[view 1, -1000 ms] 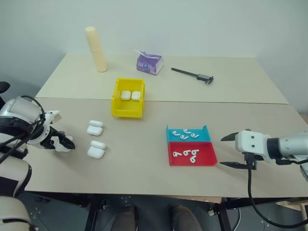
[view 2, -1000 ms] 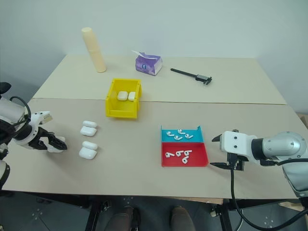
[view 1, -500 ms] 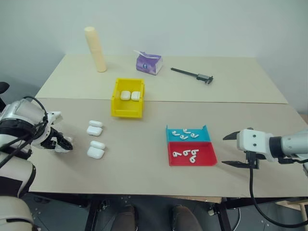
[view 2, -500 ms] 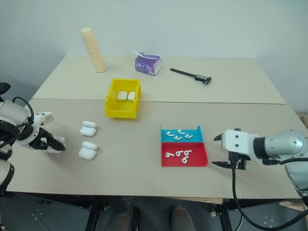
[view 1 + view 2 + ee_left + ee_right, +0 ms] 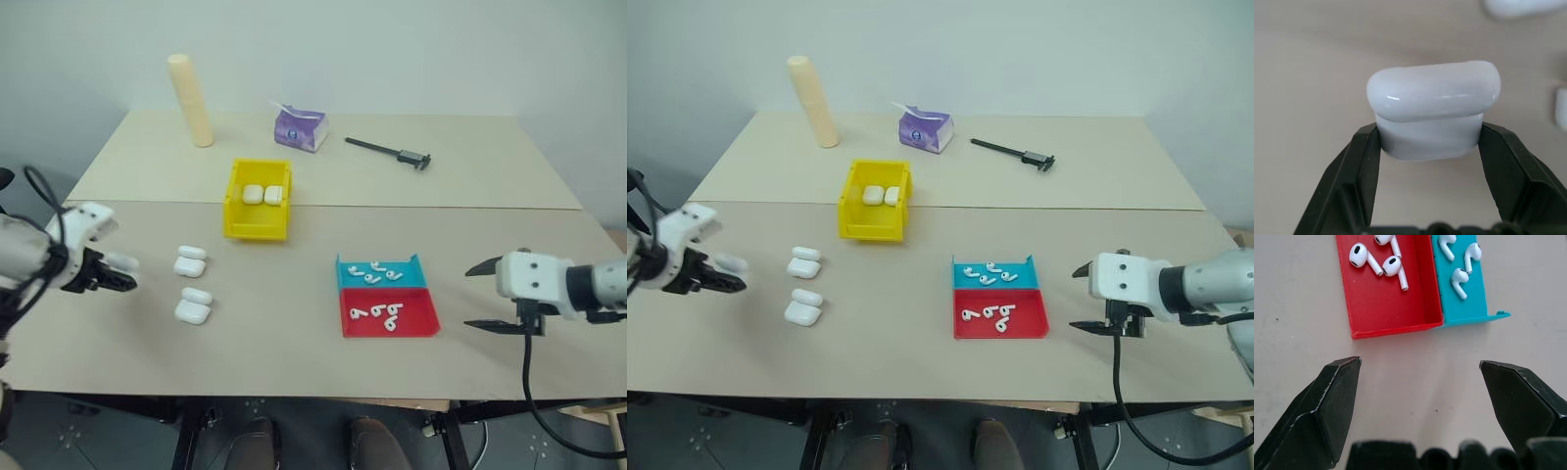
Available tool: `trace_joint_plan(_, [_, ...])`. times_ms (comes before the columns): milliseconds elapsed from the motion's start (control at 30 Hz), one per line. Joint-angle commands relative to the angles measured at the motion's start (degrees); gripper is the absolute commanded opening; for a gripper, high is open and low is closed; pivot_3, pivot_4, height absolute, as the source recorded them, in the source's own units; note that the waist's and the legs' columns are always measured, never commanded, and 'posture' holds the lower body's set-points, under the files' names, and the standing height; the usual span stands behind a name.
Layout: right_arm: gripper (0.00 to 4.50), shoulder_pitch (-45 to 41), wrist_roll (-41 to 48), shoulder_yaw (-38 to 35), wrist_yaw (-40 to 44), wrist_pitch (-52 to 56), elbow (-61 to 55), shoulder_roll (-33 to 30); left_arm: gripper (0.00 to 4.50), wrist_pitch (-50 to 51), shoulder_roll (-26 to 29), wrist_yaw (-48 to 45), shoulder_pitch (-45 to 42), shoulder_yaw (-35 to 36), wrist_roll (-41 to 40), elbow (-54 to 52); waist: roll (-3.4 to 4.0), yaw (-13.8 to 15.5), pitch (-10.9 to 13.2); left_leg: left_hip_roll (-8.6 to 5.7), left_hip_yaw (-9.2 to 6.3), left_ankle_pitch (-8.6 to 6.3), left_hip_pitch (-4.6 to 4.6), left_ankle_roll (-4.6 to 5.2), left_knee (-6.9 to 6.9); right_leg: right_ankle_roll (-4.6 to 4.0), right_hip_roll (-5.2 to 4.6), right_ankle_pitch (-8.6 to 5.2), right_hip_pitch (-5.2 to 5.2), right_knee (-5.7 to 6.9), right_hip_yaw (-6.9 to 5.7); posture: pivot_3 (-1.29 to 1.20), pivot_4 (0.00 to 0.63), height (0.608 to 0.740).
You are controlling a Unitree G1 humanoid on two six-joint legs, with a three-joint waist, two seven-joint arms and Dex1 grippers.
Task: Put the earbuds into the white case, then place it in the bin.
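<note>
Steadiness matters now: the left gripper [image 5: 1427,147], clamped on the white case [image 5: 1432,110] well left of the red tray [image 5: 388,315], should hold level while the right gripper [image 5: 487,295], spread wide just right of that tray, fetches the earbuds [image 5: 1378,262].

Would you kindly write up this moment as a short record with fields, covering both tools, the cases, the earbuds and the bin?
left tool: shut on a white case, held above the table
right tool: open, empty, beside the red tray
loose cases: two on the table, lids open
bin: yellow, two cases inside
earbuds: several in the teal tray, several in the red tray
far side of table: cream cylinder, purple packet, black caliper
</note>
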Motion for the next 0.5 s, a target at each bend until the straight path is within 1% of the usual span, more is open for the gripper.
trace_joint_plan(33, [4.50, -3.59, 2.95, -1.96, 3.33, 1.09, -1.36, -2.77, 2.75, -4.23, 0.38, 3.10, 5.68, 11.60, -2.54, -9.11, 0.02, -0.09, -0.01, 0.00, -0.04, 0.00, 0.06, 0.00, -0.01, 0.00, -0.02, 0.00, 0.03, 0.03, 0.03, 0.00, 0.150, 0.740])
trace_joint_plan(67, [4.50, -5.14, 2.79, -0.86, 4.26, 1.11, -1.15, -3.36, 2.75, -7.55, -0.57, 2.76, 8.96, 15.34, -3.73, -12.04, 0.02, -0.10, -0.01, 0.00, -0.04, 0.00, 0.13, 0.00, -0.01, 0.00, 0.00, 0.00, 0.09, 0.04, 0.00, 0.00, 0.150, 0.740])
trace_joint_plan(100, [4.50, -7.23, 2.25, 0.89, 5.27, 0.54, -1.49, -3.68, 2.75, -12.59, -3.71, 1.88, 12.29, 21.20, -6.24, -15.49, 0.04, -0.13, -0.02, 0.01, -0.01, 0.00, 0.14, 0.00, -0.01, -0.01, 0.01, 0.00, 0.09, 0.05, 0.00, 0.00, 0.150, 0.740])
trace_joint_plan(133, [4.50, -8.79, 1.81, 2.22, 5.99, 0.00, -1.58, -3.85, 2.75, -16.21, -6.03, 1.39, 14.57, 25.25, -8.15, -17.90, 0.22, -0.30, -0.13, 0.00, 0.05, 0.00, 0.16, 0.00, -0.01, -0.01, 0.01, 0.00, 0.12, 0.04, -0.02, 0.00, 0.150, 0.740])
trace_joint_plan(167, [4.50, -10.22, 1.35, 3.52, 6.81, -0.50, -1.71, -3.93, 2.75, -22.47, -9.19, 1.15, 17.13, 29.10, -9.52, -20.09, 0.22, -0.26, -0.13, 0.03, 0.04, 0.00, 0.21, 0.00, -0.03, -0.02, -0.07, 0.00, 0.09, 0.07, 0.07, 0.00, 0.150, 0.740])
trace_joint_plan(233, [4.50, -13.65, 0.59, 6.84, 8.79, -0.23, -2.73, -3.70, 2.75, -29.50, -12.06, 1.79, 21.21, 29.40, -9.01, -24.42, 0.20, -0.25, -0.12, 0.04, 0.06, 0.00, 0.15, 0.00, -0.01, -0.04, -0.05, 0.00, 0.07, 0.06, 0.01, 0.00, 0.150, 0.740])
trace_joint_plan(267, [4.50, -15.38, 0.20, 8.58, 9.77, 0.02, -3.32, -3.36, 2.75, -37.49, -15.33, 0.49, 22.78, 29.88, -9.77, -25.08, 0.20, -0.25, -0.12, 0.04, 0.09, 0.00, 0.14, 0.00, 0.00, -0.04, -0.04, 0.00, 0.08, 0.05, 0.00, 0.00, 0.150, 0.740])
trace_joint_plan(333, [4.50, -18.13, -0.57, 11.44, 11.56, -0.22, -4.24, -2.70, 2.75, -49.24, -20.44, -2.43, 24.47, 30.34, -12.09, -24.93, 0.23, -0.18, -0.13, 0.01, 0.17, 0.00, 0.12, 0.00, -0.02, -0.04, -0.05, 0.00, 0.05, 0.04, 0.05, 0.00, 0.150, 0.740])
trace_joint_plan(433, [4.50, -23.16, -1.26, 16.13, 14.70, 0.86, -5.97, -0.96, 2.75, -61.75, -27.18, -6.97, 24.70, 28.98, -15.46, -22.94, 0.23, -0.15, -0.13, 0.02, 0.28, 0.00, 0.10, 0.00, 0.00, -0.05, -0.05, 0.01, 0.07, 0.03, 0.02, 0.00, 0.150, 0.740])
trace_joint_plan(500, [4.50, -26.56, -2.49, 19.16, 17.24, 0.65, -6.12, 0.00, 2.75, -68.54, -31.49, -7.65, 24.52, 27.66, -16.07, -21.31, 0.25, -0.16, -0.15, 0.01, 0.28, 0.00, 0.14, 0.00, 0.00, -0.05, -0.04, 0.01, 0.09, 0.04, 0.03, 0.00, 0.150, 0.740])
